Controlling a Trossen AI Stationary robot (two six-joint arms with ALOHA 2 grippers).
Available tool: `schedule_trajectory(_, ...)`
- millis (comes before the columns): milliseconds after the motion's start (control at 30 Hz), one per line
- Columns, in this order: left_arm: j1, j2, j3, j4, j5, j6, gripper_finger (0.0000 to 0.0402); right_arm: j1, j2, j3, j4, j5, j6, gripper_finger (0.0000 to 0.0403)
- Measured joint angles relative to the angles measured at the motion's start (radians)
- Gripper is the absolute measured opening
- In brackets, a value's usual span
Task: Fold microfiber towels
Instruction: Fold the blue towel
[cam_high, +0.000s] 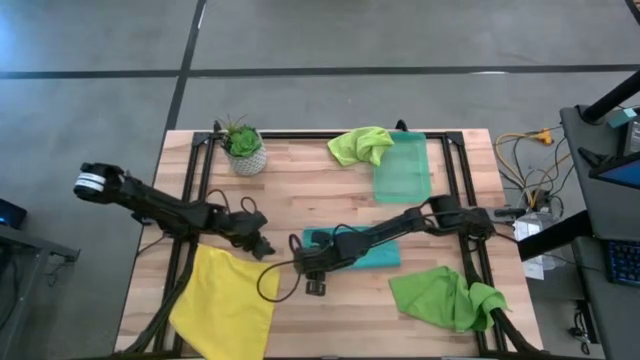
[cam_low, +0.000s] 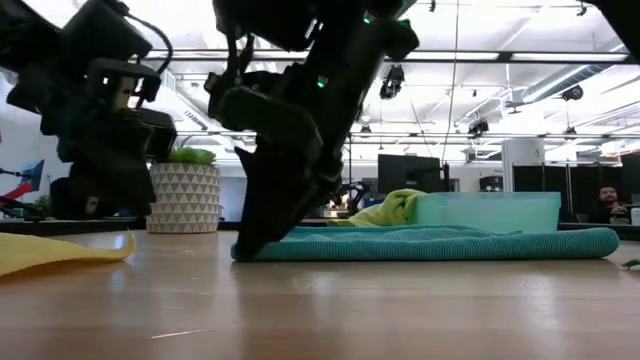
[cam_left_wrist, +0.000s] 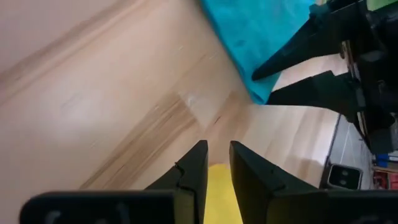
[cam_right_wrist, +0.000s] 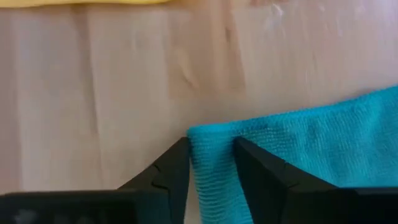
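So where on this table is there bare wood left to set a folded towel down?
Bare wood lies between the potted plant and the green bin, running down to the teal towel. A smaller strip sits at the near edge between the yellow towel and the lime towel. The middle is crowded: the right tool is at the teal towel's corner, the left tool over wood near the yellow towel.

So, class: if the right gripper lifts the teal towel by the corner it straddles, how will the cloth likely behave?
Probably floppy: the teal towel lies flat and folded on the table, so the rest would likely hang and drape. Probably light: it is thin cloth. Its looped weave should resist slipping between the right gripper's fingers, though the fold may fall open.
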Motion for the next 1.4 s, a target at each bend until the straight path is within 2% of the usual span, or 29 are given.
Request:
schedule_trajectory(300,0.000,-0.085,-0.039,0.007,-0.036,0.007,0.0052,-0.008,0.015,0.073,-0.050,0.011,0.002,0.0017)
schedule_trajectory(500,0.000,-0.085,-0.040,0.120,-0.058,0.042,0.0052,-0.028,0.002,0.094,-0.053,0.017,0.028,0.0009)
schedule_trajectory(600,-0.007,-0.070,-0.039,0.180,-0.050,0.153,0.0052,-0.033,0.000,0.096,-0.048,0.017,0.029,0.0009)
schedule_trajectory(733,-0.034,-0.040,-0.039,0.234,0.012,0.422,0.0052,-0.035,-0.004,0.091,-0.048,0.016,0.035,0.0009)
schedule_trajectory(867,-0.053,0.005,-0.039,0.248,0.020,0.512,0.0052,-0.036,-0.005,0.090,-0.047,0.006,0.036,0.0009)
schedule_trajectory(967,-0.064,0.056,-0.039,0.335,0.019,0.597,0.0056,-0.036,-0.005,0.096,-0.041,-0.018,0.036,0.0009)
schedule_trajectory(1133,-0.067,0.150,-0.038,0.511,-0.011,0.792,0.0102,-0.036,-0.008,0.098,-0.032,-0.036,0.051,0.0009)
schedule_trajectory(1400,-0.076,0.326,0.009,0.524,-0.028,0.866,0.0206,-0.038,-0.020,0.098,-0.026,-0.041,0.058,0.0009)
